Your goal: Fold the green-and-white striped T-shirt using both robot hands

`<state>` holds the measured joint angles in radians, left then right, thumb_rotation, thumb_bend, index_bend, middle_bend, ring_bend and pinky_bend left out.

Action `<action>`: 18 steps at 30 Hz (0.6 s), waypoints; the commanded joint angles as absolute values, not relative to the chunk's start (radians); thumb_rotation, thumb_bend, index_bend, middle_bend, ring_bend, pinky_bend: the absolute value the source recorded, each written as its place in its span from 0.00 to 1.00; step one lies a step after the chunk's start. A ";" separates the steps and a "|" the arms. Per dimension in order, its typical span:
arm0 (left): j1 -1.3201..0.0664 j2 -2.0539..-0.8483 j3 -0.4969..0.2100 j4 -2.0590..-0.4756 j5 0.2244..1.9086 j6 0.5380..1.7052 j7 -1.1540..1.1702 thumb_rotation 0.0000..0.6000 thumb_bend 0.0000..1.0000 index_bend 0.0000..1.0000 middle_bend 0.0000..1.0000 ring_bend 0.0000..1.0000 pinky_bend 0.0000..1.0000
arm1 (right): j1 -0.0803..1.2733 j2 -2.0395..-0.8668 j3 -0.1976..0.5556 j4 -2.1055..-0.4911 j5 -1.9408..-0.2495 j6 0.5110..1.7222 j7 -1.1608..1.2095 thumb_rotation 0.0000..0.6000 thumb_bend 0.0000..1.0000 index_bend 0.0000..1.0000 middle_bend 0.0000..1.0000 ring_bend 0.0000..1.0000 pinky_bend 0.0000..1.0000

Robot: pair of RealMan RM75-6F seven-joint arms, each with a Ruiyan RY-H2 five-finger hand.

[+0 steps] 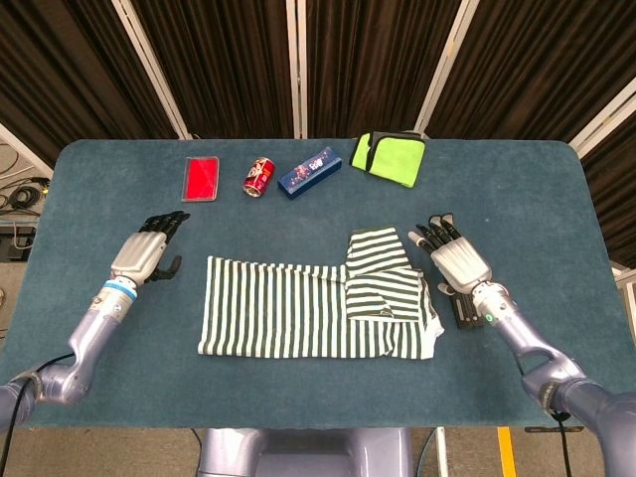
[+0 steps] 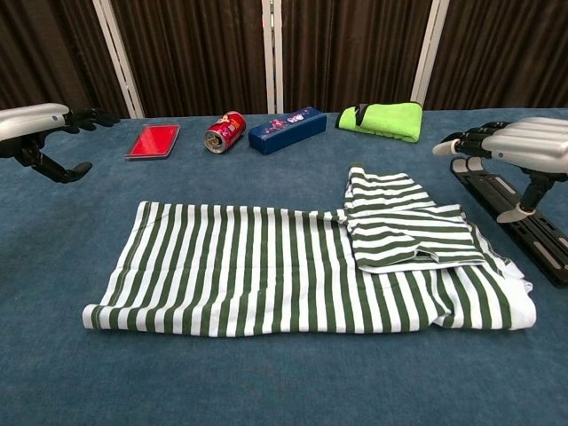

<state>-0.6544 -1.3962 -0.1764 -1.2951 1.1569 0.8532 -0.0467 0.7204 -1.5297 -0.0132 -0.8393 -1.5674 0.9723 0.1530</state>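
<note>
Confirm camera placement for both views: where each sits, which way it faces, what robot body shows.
Head view: high above the near table edge, looking steeply down on the whole table; shows both forearms, left hand and right hand.
Chest view: low at the near edge, looking slantwise down across the table toward the curtains; shows only the hands at the frame edges.
Shared: striped T-shirt, red can, blue box, green cloth, red card, both hands, fingers apart, holding nothing.
</note>
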 commanded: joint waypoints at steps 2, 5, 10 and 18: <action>-0.601 -1.335 -0.160 -1.359 1.154 0.945 0.019 1.00 0.59 0.00 0.00 0.00 0.00 | 0.717 -1.422 0.004 -0.960 -1.569 1.010 0.112 1.00 0.00 0.05 0.00 0.00 0.00; -0.549 -1.274 -0.146 -1.426 1.168 1.023 0.040 1.00 0.59 0.00 0.00 0.00 0.00 | 0.737 -1.373 0.032 -1.028 -1.550 0.992 0.095 1.00 0.00 0.06 0.00 0.00 0.00; -0.486 -1.180 -0.118 -1.522 1.174 1.086 0.070 1.00 0.51 0.00 0.00 0.00 0.00 | 0.777 -1.351 0.070 -1.078 -1.513 0.931 0.074 1.00 0.00 0.08 0.00 0.00 0.00; -0.375 -1.057 -0.097 -1.709 1.129 1.222 0.141 1.00 0.07 0.00 0.00 0.00 0.00 | 0.882 -1.441 0.140 -1.012 -1.420 0.766 0.077 1.00 0.00 0.10 0.02 0.00 0.00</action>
